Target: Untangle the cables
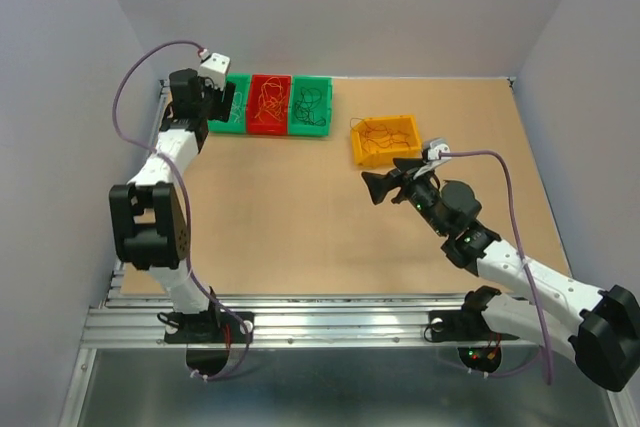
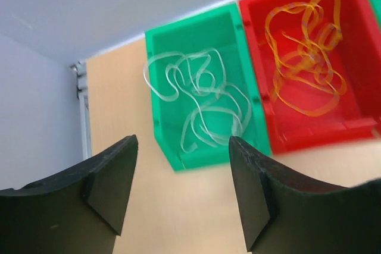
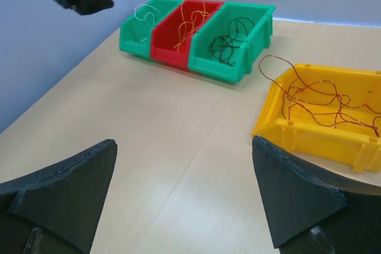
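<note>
White cable (image 2: 199, 102) in green bin (image 2: 178, 49); orange cable (image 2: 303, 57) in red bin (image 2: 315, 135).

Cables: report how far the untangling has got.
Looks done: the white cable lies in the left green bin, the orange cable in the red bin, the dark cable in the right green bin. In hand: nothing; the left gripper and right gripper stand open and empty. Left: the reddish-brown cables tangled in the yellow bin.

Left arm (image 1: 175, 147): white links, black joints, purple cable (image 1: 150, 49).
Right arm (image 1: 540, 282): same colours.
Pincer fingers (image 2: 113, 176): matte black wedges.
</note>
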{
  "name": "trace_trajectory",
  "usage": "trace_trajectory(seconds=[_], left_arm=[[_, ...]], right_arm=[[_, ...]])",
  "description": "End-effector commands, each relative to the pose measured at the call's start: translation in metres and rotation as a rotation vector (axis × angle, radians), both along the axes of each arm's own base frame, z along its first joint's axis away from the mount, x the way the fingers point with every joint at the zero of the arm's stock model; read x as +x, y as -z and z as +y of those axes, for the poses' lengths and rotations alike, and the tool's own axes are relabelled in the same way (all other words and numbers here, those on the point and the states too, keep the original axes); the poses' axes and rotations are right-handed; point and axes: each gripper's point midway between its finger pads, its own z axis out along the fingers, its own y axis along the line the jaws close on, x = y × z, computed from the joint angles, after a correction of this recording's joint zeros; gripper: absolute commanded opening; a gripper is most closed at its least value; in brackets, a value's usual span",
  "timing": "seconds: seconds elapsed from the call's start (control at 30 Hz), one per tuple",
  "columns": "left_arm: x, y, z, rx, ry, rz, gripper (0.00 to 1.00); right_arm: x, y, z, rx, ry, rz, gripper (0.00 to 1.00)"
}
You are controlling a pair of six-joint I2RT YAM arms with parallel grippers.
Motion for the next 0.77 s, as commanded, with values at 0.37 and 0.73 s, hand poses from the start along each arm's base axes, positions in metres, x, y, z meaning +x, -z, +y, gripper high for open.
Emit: trace_trajectory(seconds=[0.37,0.73], left_arm=[[-0.216,-0.038,-0.037,-0.239,0.162,-0.310,0.99],[-0.254,-0.035,-0.041,-0.208,0.202,-0.464,0.99]], right_arm=[[-0.035,-0.060,-0.080,0.065,0.231,-0.152,1.00],[-0.038,-0.058,-0.117,0.095,0.398,-0.159,1.00]])
